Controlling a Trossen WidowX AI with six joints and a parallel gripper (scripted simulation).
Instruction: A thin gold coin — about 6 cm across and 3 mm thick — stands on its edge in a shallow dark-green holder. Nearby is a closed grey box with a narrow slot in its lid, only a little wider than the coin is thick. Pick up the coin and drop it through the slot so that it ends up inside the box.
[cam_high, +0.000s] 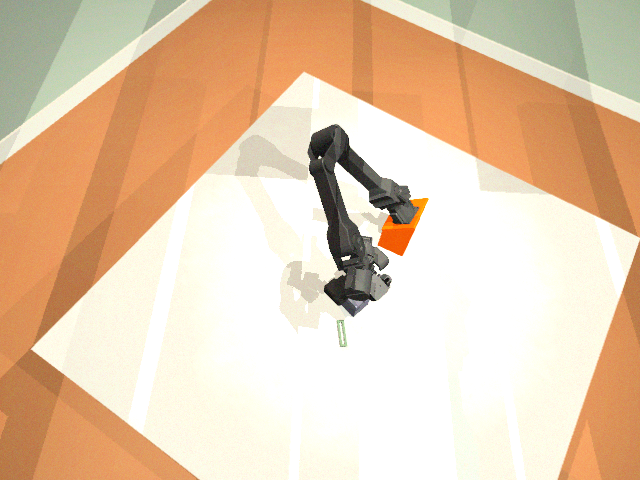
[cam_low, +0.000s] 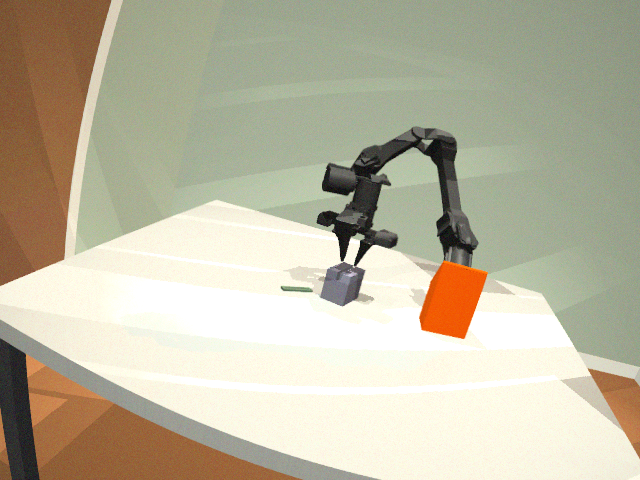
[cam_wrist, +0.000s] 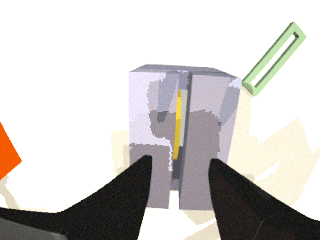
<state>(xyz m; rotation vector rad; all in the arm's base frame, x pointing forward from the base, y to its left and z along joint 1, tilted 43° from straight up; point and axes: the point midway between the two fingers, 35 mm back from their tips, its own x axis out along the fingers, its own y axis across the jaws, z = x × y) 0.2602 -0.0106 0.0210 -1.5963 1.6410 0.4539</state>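
In the wrist view, going from left to right, a corner of the orange block (cam_wrist: 7, 154) showed at the left edge, then the grey box (cam_wrist: 183, 127) in the middle, and the dark-green holder (cam_wrist: 274, 59) lay at the upper right, well apart from the box and with nothing standing in it.

The gripper (cam_wrist: 179, 180) hung directly above the box, its two dark fingers parted and grasping nothing; bare gap showed between them. Below that gap the narrow slot (cam_wrist: 182, 180) ran along the lid, and the gold coin (cam_wrist: 178, 123) appeared as a thin yellow sliver edge-on within the slot line, apart from both fingers.

In the exterior view the holder (cam_low: 296, 288) lay flat on the white table (cam_low: 206, 335) just left of the box (cam_low: 341, 283), and the fingertips stood just above the lid, not touching it.

Judged from this, the pick-up, the carry and the release were done, and the coin was entering the slot. Whether it had dropped fully inside or was lodged partway could not be told. What seemed left was for the coin to settle in the box and for the arm to draw away.
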